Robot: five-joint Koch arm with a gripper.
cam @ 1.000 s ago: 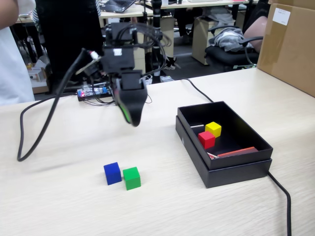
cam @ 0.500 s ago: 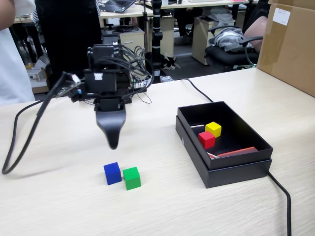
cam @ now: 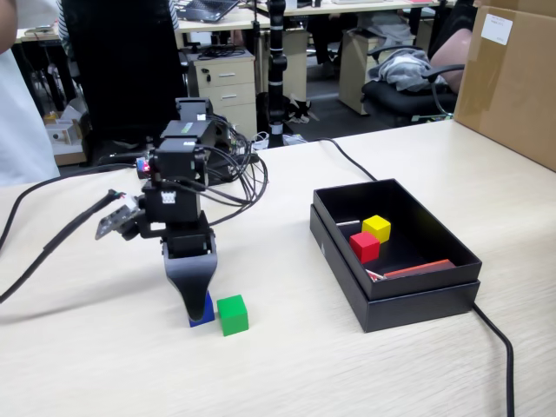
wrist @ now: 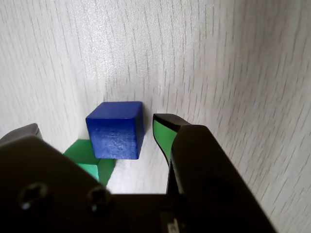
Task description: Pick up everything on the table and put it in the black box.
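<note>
The blue cube (wrist: 115, 130) rests on the table (cam: 330, 365) between the jaws of my gripper (wrist: 97, 127), which stands open around it with a gap on each side. In the fixed view the gripper (cam: 195, 306) points straight down over the blue cube (cam: 204, 314). The green cube (cam: 233, 314) sits just to its right in that view and touches a corner of the blue cube in the wrist view (wrist: 90, 160). The yellow cube (cam: 376, 228) and the red cube (cam: 364, 247) lie inside the black box (cam: 417, 308), next to the red-edged strip (cam: 419, 268).
A big brown carton (cam: 512, 78) stands at the table's far right. A black cable (cam: 499, 343) runs past the box's right corner, and another (cam: 52, 243) crosses the table on the left. More cables bunch behind the arm (cam: 239, 174).
</note>
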